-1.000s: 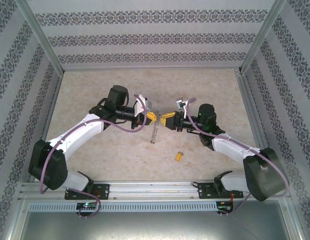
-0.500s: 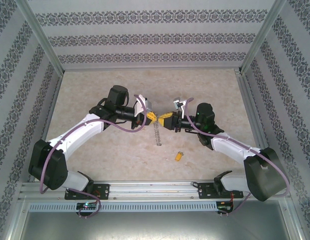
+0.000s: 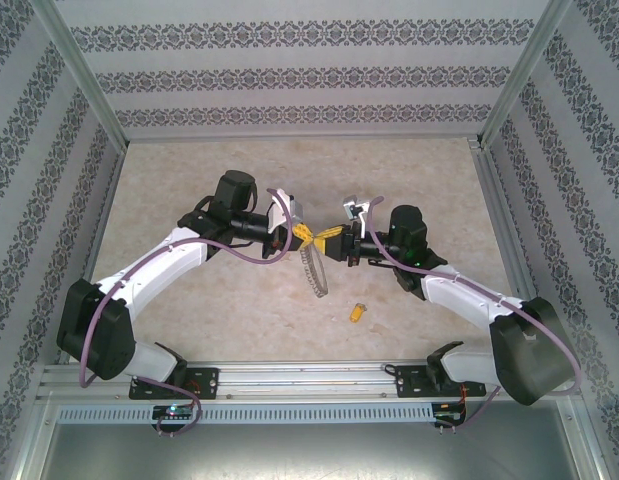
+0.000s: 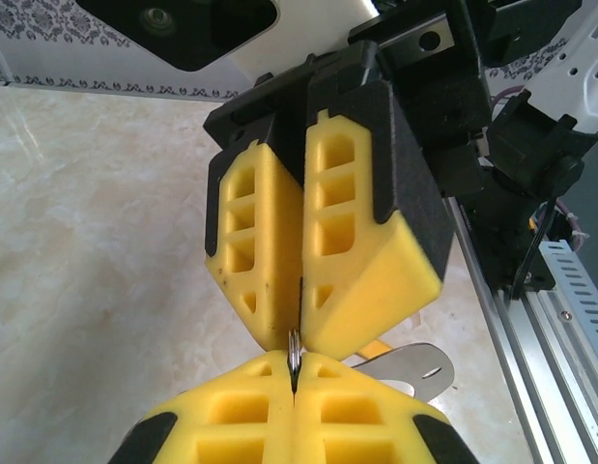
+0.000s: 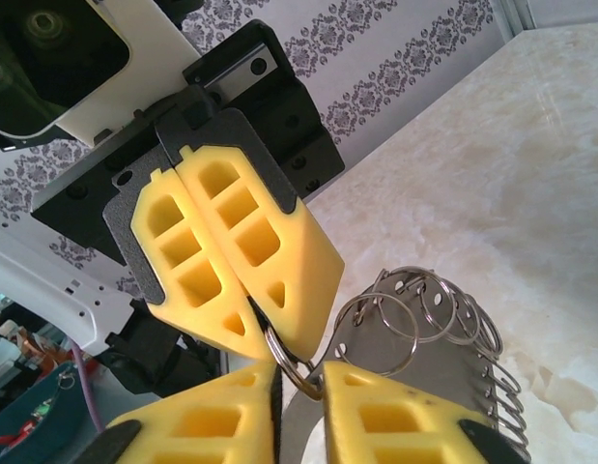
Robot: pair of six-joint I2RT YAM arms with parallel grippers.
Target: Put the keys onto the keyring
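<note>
Grey keyring (image 3: 311,268) hangs mid-air, clamped tight in the left gripper (image 4: 295,372); the right gripper (image 5: 299,382) straddles it, jaws narrowly apart; best to pinch squarely without twisting it loose.

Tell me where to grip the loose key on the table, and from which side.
Grip the key across its yellow-orange head; its shaft is too small to make out. Come straight down from above, probably: it lies flat on the table, apart from everything else, so no side gives an edge to catch. Close square to its slanted long axis.
</note>
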